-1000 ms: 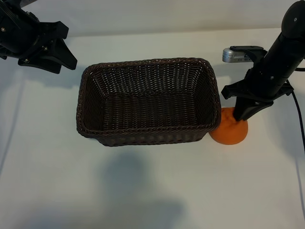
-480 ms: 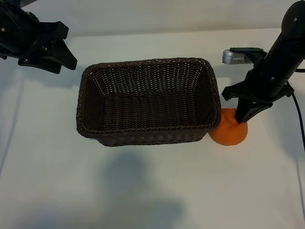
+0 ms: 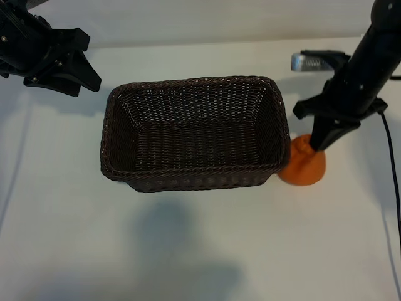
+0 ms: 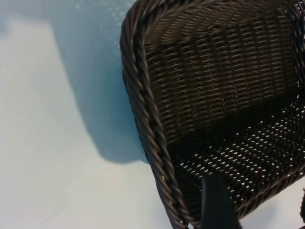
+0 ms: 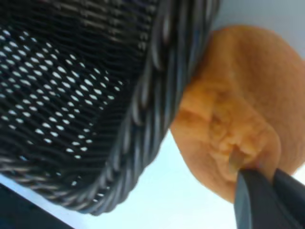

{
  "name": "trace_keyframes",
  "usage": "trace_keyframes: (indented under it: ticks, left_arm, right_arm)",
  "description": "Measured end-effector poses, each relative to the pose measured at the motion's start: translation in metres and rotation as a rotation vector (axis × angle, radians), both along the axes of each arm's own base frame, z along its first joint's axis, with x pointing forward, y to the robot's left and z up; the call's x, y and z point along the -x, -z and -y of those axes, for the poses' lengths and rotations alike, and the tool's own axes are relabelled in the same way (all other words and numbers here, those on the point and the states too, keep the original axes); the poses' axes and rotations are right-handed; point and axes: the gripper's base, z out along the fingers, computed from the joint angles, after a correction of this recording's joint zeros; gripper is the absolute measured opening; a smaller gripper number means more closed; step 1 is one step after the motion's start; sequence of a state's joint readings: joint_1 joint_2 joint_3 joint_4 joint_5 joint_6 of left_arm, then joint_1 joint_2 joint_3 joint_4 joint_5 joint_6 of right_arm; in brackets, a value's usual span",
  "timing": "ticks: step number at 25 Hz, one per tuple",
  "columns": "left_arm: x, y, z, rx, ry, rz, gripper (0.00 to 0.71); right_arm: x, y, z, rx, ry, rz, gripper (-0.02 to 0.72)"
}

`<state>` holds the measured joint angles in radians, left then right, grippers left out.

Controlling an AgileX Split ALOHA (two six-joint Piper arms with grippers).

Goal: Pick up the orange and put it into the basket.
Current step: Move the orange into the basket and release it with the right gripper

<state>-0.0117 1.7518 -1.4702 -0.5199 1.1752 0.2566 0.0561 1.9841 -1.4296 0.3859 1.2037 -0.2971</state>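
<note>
The orange [image 3: 304, 168] hangs just off the table, tight against the right end of the dark woven basket [image 3: 194, 170]. My right gripper [image 3: 317, 145] holds it from above and is shut on the knobbly stem end. In the right wrist view the two dark fingertips [image 5: 259, 191] pinch that bump of the orange [image 5: 238, 90], with the basket's braided rim [image 5: 157, 95] right beside it. My left gripper [image 3: 84, 59] hangs open at the far left, off the basket's back left corner. One of its fingers [image 4: 217, 205] shows over the basket [image 4: 147, 109].
A white tabletop [image 3: 188, 251] surrounds the basket, with open room in front and to the left. A small silver device [image 3: 307, 61] rides on the right arm. A black cable [image 3: 391, 163] runs down the right edge.
The right gripper has closed a little more on the orange's top and risen slightly. The orange has shifted a touch with it. The left arm has not moved.
</note>
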Motion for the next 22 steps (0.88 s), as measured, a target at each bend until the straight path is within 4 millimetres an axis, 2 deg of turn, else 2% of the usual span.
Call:
trace_keyframes:
  ticks: [8, 17, 22]
  left_arm:
    - [0.0, 0.0, 0.0, 0.0, 0.0, 0.0, 0.458]
    - [0.0, 0.0, 0.0, 0.0, 0.0, 0.0, 0.458]
    - [0.0, 0.0, 0.0, 0.0, -0.001, -0.001, 0.458]
  right_arm:
    - [-0.013, -0.03, 0.007, 0.081, 0.027, 0.1, 0.037]
    - [-0.002, -0.092, 0.01, 0.101, 0.03, 0.267, 0.037]
    - [0.005, -0.11, 0.01, 0.097, 0.039, 0.313, 0.037]
